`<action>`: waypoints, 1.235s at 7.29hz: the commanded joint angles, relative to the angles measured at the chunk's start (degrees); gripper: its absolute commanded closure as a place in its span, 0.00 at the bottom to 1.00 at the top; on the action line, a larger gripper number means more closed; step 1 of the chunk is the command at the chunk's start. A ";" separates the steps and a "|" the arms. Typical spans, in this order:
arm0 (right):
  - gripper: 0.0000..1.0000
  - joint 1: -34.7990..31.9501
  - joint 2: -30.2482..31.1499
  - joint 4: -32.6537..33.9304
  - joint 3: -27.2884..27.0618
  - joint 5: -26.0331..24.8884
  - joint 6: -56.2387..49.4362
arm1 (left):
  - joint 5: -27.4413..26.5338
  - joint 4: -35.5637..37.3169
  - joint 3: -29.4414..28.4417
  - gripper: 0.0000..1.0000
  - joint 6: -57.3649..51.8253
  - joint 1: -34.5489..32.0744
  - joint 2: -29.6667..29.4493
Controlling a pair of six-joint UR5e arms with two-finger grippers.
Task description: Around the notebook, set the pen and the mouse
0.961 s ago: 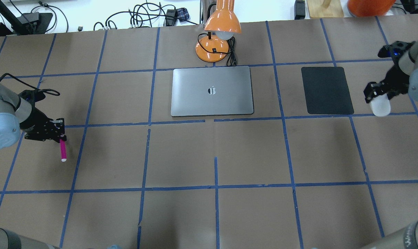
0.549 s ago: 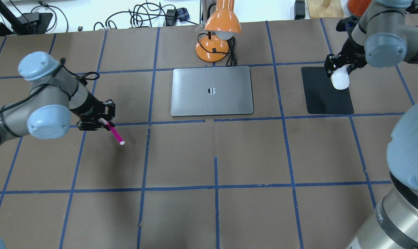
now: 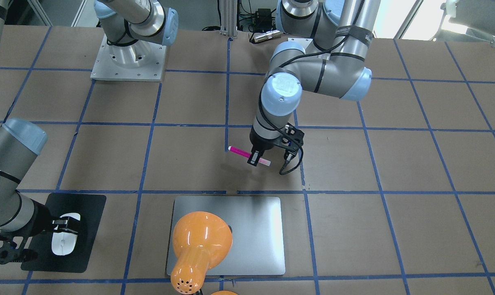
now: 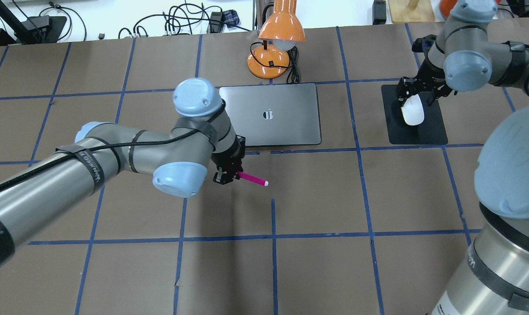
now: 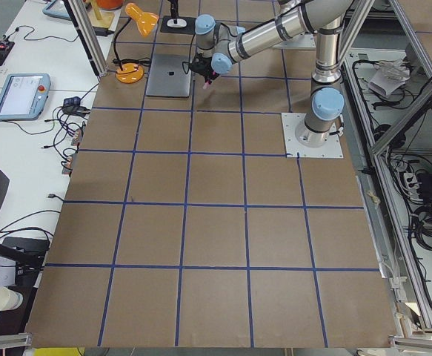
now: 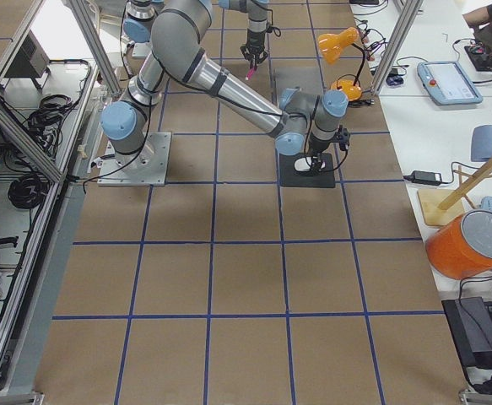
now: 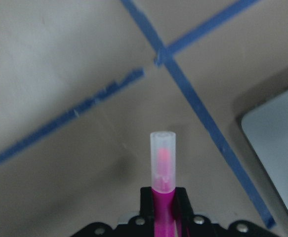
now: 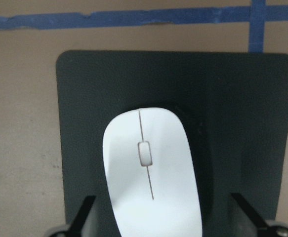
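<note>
While the pen (image 4: pixel 252 179) hangs in the air, look where it is: just on the near side of the notebook (image 4: pixel 268 114), by its near-left corner, lying almost level with the pale cap pointing left. The left gripper (image 4: pixel 229 175) is clamped on the pink end, and the wrist view shows the shaft pinched tight between the pads. Its shadow on the table (image 4: pixel 334 197) says it is not down yet, though I cannot judge the gap.

Over on the right, well apart from the notebook, the mouse (image 4: pixel 412 110) sits on the black mat (image 4: pixel 426 131). The right gripper (image 4: pixel 415 104) straddles it with its jaws spread, and the wrist camera shows mat between each finger and the shell.

Now the danger. Let go of that pen from height and a round barrel will bounce and roll, maybe under the notebook's edge or away across the paper. Lower it crooked and the cap strikes first and twists it in the grip. On the mouse side, a finger catching that glossy shell on the way up could skid it off the mat.
</note>
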State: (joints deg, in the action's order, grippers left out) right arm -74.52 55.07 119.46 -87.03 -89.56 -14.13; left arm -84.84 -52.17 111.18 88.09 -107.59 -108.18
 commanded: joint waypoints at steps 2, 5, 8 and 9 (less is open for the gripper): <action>0.00 -0.10 0.56 -0.11 0.19 0.00 0.24 | -0.06 2.60 -0.35 1.00 15.98 -6.84 -3.78; 0.00 -2.28 5.29 -4.04 0.37 -0.17 1.20 | -0.76 3.40 -0.35 0.26 16.24 -6.85 -5.55; 0.00 -5.27 10.21 -11.58 2.11 -0.18 4.44 | -1.11 -0.62 -0.79 0.00 -5.41 -4.31 0.13; 0.00 -8.07 13.27 -15.54 3.08 -0.52 6.46 | -0.94 -3.69 -0.79 0.00 -23.22 -2.91 3.82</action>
State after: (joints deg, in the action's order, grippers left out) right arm -79.95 65.16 108.58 -85.13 -89.82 -9.98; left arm -85.87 -52.34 110.45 84.52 -112.11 -108.50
